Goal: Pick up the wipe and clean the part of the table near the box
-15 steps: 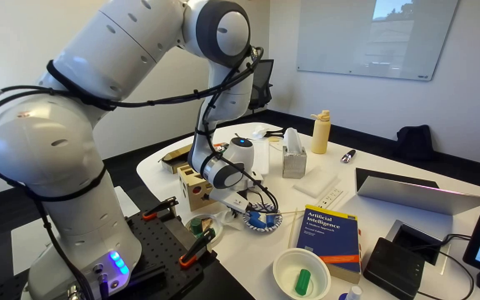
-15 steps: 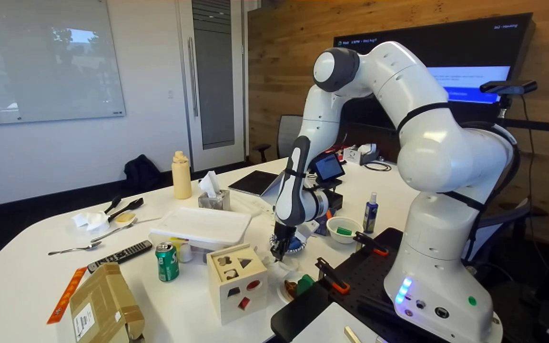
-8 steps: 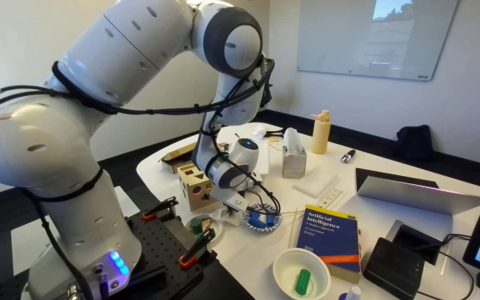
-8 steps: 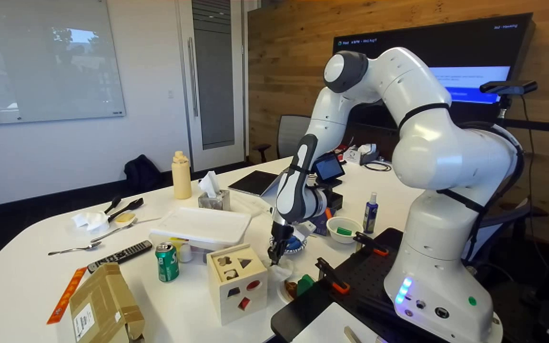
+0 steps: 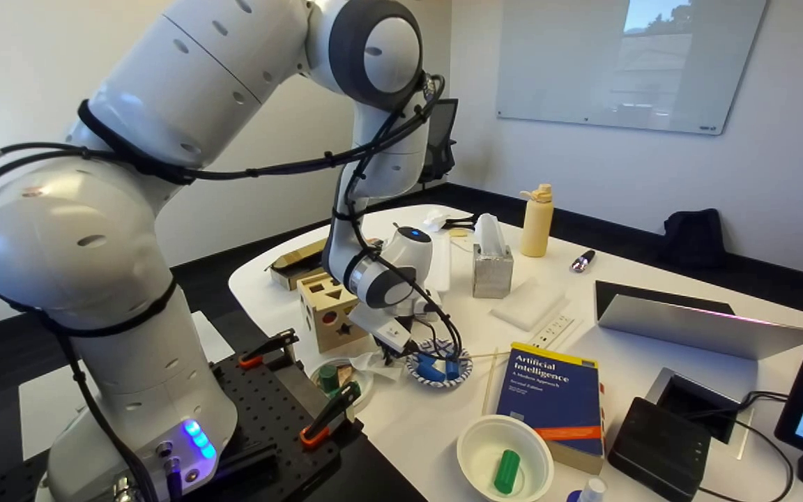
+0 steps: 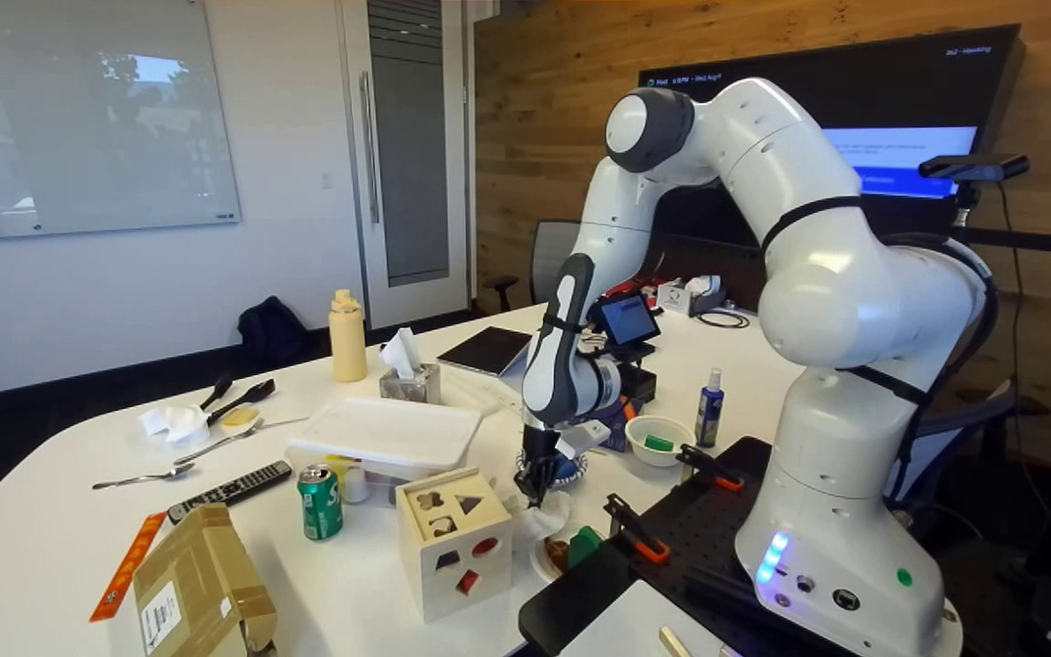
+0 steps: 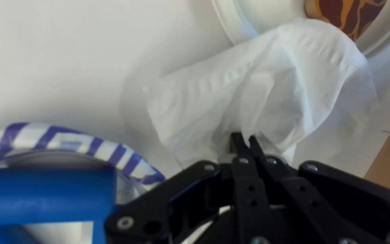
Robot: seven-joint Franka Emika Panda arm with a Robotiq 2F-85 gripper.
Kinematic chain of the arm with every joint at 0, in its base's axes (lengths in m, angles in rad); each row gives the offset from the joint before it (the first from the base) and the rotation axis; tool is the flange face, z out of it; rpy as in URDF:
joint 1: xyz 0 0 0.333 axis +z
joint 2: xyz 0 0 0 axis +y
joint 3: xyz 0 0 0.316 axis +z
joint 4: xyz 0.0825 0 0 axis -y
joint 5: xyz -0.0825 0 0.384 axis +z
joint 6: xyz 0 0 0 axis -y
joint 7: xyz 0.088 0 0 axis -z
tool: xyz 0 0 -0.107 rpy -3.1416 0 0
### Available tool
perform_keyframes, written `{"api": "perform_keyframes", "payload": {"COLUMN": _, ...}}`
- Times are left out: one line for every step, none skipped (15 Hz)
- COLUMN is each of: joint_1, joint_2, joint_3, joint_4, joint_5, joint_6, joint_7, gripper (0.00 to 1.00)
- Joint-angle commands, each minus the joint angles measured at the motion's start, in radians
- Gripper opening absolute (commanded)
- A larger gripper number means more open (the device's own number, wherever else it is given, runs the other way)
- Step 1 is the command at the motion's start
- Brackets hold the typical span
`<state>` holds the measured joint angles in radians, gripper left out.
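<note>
"Beneath everything else, what spreads widest?"

"The table (image 6: 33, 547), white-topped with a rounded corner. The robot arm (image 6: 785, 155) bends over it, wrist low."

"Next in size?"

"The plastic bin (image 6: 384, 438) under its white lid, then the box (image 6: 455, 545), standing just beside it: pale wood, with holes cut in several shapes."

"And the gripper (image 7: 245, 138)?"

"Pointing down, near the box in both exterior views. Seen from the wrist, its fingers stand close together, narrow, with something pinched at the tips."

"Any bowls around it?"

"The white bowl (image 5: 475, 446) sits well apart from the box. The patterned bowl (image 7: 42, 137), striped in blue and white round its rim, and the white dish (image 7: 266, 15) are on opposite sides of the fingertips."

"So what is pinched?"

"The wipe (image 7: 256, 91), thin, white and crumpled. It fans out from the fingertips, close to the box, and overlaps the dish's rim as the wrist camera sees it. Whether its underside touches the table, I can't tell."

"And smaller still?"

"Blue blocks (image 7: 49, 193) lying in the patterned bowl, a green block (image 5: 506, 472) in the white bowl, and a brown-patterned piece (image 7: 350, 13) in the white dish."
</note>
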<state>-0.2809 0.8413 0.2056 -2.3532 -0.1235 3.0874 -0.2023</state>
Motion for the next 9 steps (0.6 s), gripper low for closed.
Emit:
{"api": "perform_keyframes", "payload": {"joint_1": 0.143, "joint_2": -0.024, "joint_3": -0.115, "joint_4": -0.002, "joint_5": 0.028, "joint_6": 0.0, "joint_7": 0.069, "gripper": 0.0}}
{"api": "perform_keyframes", "payload": {"joint_1": 0.167, "joint_2": -0.011, "joint_3": -0.132, "joint_4": 0.007, "joint_5": 0.021, "joint_6": 0.023, "joint_7": 0.069, "gripper": 0.0}}
{"api": "perform_keyframes", "payload": {"joint_1": 0.178, "joint_2": 0.003, "joint_3": -0.141, "joint_4": 0.013, "joint_5": 0.014, "joint_6": 0.041, "joint_7": 0.064, "gripper": 0.0}}
{"api": "perform_keyframes", "payload": {"joint_1": 0.185, "joint_2": 0.006, "joint_3": -0.14, "joint_4": 0.014, "joint_5": 0.011, "joint_6": 0.053, "joint_7": 0.06, "gripper": 0.0}}
{"api": "perform_keyframes", "payload": {"joint_1": 0.173, "joint_2": 0.005, "joint_3": -0.126, "joint_4": 0.011, "joint_5": 0.008, "joint_6": 0.064, "joint_7": 0.049, "gripper": 0.0}}
{"api": "perform_keyframes", "payload": {"joint_1": 0.178, "joint_2": 0.003, "joint_3": -0.126, "joint_4": 0.006, "joint_5": 0.006, "joint_6": 0.084, "joint_7": 0.048, "gripper": 0.0}}
{"api": "perform_keyframes", "payload": {"joint_1": 0.17, "joint_2": 0.003, "joint_3": -0.118, "joint_4": -0.001, "joint_5": 0.002, "joint_6": 0.116, "joint_7": 0.043, "gripper": 0.0}}
{"api": "perform_keyframes", "payload": {"joint_1": 0.169, "joint_2": 0.001, "joint_3": -0.116, "joint_4": -0.007, "joint_5": -0.002, "joint_6": 0.145, "joint_7": 0.041, "gripper": 0.0}}
{"api": "perform_keyframes", "payload": {"joint_1": 0.164, "joint_2": 0.001, "joint_3": -0.112, "joint_4": -0.012, "joint_5": -0.006, "joint_6": 0.172, "joint_7": 0.041, "gripper": 0.0}}
